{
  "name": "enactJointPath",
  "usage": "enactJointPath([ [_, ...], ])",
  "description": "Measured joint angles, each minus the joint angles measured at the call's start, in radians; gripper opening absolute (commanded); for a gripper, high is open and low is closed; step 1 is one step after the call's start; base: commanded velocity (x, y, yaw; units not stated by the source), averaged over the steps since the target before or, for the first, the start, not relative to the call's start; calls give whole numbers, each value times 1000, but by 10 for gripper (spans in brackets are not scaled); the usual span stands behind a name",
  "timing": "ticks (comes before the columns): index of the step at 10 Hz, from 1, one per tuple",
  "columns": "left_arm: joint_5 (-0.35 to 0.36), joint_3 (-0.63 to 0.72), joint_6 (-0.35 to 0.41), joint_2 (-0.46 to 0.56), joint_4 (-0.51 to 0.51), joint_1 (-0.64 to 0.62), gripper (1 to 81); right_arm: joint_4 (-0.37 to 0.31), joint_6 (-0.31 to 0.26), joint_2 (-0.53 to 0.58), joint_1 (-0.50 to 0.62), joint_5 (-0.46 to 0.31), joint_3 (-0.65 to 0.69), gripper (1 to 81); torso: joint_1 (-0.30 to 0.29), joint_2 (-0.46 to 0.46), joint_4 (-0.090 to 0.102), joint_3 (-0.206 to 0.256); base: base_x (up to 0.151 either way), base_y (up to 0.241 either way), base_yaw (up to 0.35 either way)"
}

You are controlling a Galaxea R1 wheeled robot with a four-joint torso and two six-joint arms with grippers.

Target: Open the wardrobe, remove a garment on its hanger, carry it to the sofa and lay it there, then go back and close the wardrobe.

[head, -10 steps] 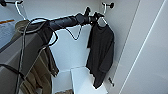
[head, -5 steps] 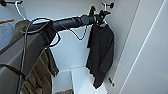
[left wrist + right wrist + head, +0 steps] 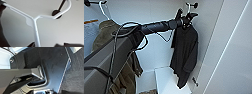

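My left gripper [image 3: 187, 19] is up at the neck of the hanger [image 3: 188, 8], which hooks on the rail peg inside the open wardrobe [image 3: 159, 32]; the black garment [image 3: 185, 53] hangs limp below. My fingers are open. If I pull sideways, the hook may catch the peg.

The left gripper [image 3: 187, 18] covers the hanger's [image 3: 188, 9] shoulders above the garment [image 3: 185, 52]; its fingers are open.
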State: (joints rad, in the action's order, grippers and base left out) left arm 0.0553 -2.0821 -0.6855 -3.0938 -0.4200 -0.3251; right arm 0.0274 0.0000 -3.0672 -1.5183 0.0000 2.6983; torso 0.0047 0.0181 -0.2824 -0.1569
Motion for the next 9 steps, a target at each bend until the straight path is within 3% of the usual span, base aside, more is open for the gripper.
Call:
enactJointPath([
  [2, 45, 0, 0, 3, 51, 13, 811, 0, 0, -11, -16, -1, 4, 811, 0, 0, 0, 0, 0, 0, 0],
  [9, 80, -12, 0, -6, 128, 14, 811, -1, 0, -14, -20, 0, 4, 811, 0, 0, 0, 0, 0, 0, 0],
])
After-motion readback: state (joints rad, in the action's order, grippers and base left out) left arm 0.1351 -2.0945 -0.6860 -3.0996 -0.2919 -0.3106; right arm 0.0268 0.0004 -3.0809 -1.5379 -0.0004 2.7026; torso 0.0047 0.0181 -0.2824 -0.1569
